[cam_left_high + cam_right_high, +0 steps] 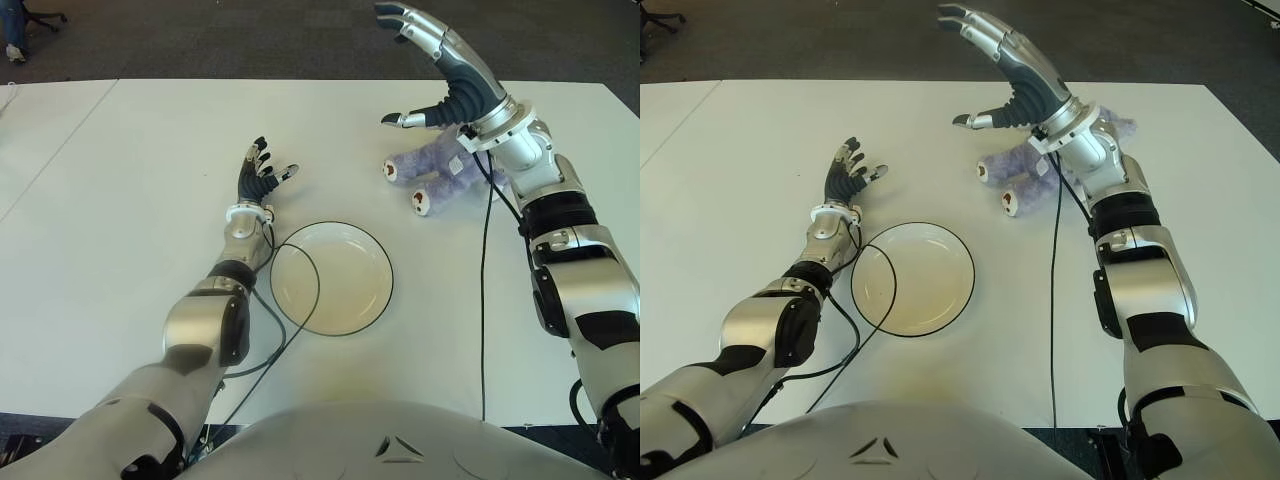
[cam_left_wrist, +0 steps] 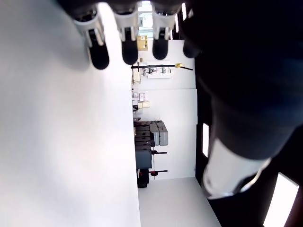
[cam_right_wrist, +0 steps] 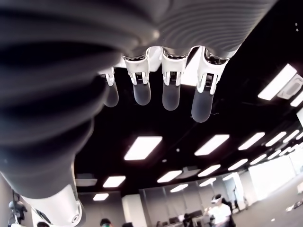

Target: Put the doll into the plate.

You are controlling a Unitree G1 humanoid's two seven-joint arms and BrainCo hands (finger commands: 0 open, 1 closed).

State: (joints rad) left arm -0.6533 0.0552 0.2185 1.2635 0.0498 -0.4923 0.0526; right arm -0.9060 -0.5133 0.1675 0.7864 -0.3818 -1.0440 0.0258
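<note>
A purple plush doll (image 1: pixel 440 178) lies on the white table (image 1: pixel 120 200), behind and to the right of the plate, its two white-soled legs pointing left. The round cream plate (image 1: pixel 340 280) sits in the middle with nothing in it. My right hand (image 1: pixel 437 72) is raised above the doll, palm turned upward, fingers (image 3: pixel 171 90) spread, holding nothing; its wrist covers part of the doll's body. My left hand (image 1: pixel 263 172) shows just left of and behind the plate, its fingers (image 2: pixel 128 45) extended and empty.
A black cable (image 1: pixel 300 300) from my left arm loops over the plate's left rim. Another cable (image 1: pixel 484 300) runs down the table beside my right arm. The table's far edge (image 1: pixel 300 80) borders dark carpet, where a chair base (image 1: pixel 40 18) stands far left.
</note>
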